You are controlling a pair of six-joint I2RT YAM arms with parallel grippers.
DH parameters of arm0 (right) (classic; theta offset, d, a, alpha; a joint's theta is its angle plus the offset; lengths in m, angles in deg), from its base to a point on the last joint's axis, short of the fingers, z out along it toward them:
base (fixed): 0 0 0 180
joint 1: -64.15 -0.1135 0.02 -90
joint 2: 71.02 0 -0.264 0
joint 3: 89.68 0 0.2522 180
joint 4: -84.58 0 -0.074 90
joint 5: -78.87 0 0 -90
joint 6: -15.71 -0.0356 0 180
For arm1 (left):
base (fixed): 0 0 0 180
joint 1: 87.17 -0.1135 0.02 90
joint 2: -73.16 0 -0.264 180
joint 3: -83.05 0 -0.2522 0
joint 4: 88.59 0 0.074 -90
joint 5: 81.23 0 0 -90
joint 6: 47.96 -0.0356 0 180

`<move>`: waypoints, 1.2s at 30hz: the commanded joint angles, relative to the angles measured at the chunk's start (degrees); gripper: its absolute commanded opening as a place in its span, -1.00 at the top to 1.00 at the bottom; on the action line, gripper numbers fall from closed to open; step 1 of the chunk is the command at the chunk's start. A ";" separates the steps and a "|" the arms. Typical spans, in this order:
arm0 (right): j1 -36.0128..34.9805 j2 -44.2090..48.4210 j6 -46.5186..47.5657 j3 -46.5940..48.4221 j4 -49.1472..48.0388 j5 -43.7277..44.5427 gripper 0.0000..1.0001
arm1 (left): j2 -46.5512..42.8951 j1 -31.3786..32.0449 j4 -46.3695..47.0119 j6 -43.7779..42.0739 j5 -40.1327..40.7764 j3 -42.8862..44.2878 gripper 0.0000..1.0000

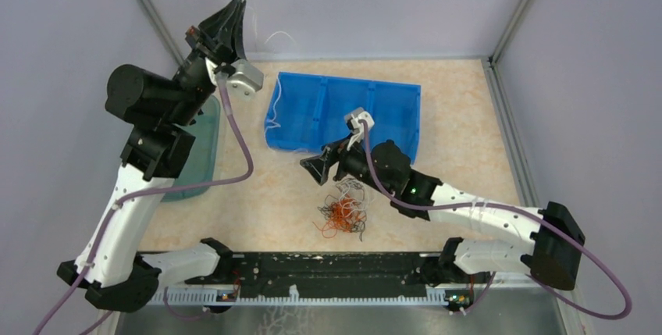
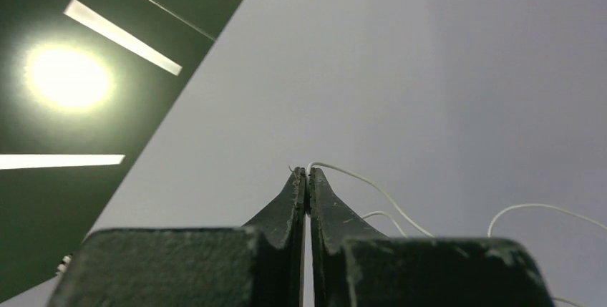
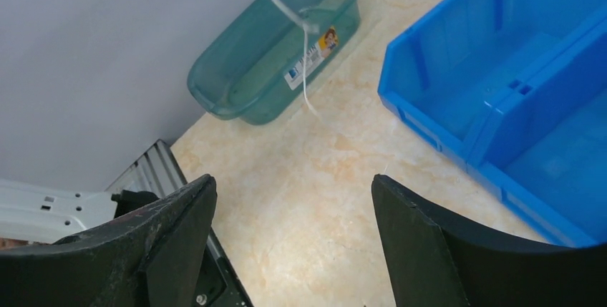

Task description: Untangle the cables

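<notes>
I pinch a white strand (image 2: 372,187) in the left tool (image 2: 306,172), raised high to draw it clear of the tangle (image 1: 343,214), my right tool (image 3: 293,185) gaping empty over the counter (image 1: 468,116).

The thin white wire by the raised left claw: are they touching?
Touching. The left wrist view shows the thin white wire emerging from between the shut fingertips of the left gripper.

**What Sits on the Tabletop**

The tabletop (image 1: 460,155) is pale and speckled like stone. A blue bin (image 1: 398,108) with three parts sits at the back. A see-through green tub (image 1: 207,140) sits at the left side. Near the front lies a small messy heap of cables (image 1: 343,212), orange, black and white.
</notes>
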 commanded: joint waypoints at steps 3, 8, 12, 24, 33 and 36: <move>0.23 2.04 -0.86 -1.80 -2.73 3.21 -0.58 | 4.56 0.04 9.82 -2.52 -0.30 6.78 0.87; 0.22 1.98 -0.87 -2.48 -2.66 3.73 -0.56 | 7.17 0.01 14.59 -4.39 -0.75 7.77 0.88; 0.22 2.28 -0.72 -2.92 -2.40 5.29 -0.55 | 8.46 0.02 15.00 -4.79 -0.36 6.55 0.87; 0.31 6.64 -0.71 -7.56 -3.95 9.31 -0.50 | 13.72 -2.02 21.14 -8.11 2.84 0.09 0.87; 0.95 7.34 -1.45 -9.32 -4.19 9.33 -0.48 | 20.60 -3.43 23.05 -9.88 2.71 10.96 0.86; 1.15 7.54 -1.61 -9.58 -4.15 9.42 -0.48 | 22.16 -3.79 23.63 -11.81 2.25 13.44 0.85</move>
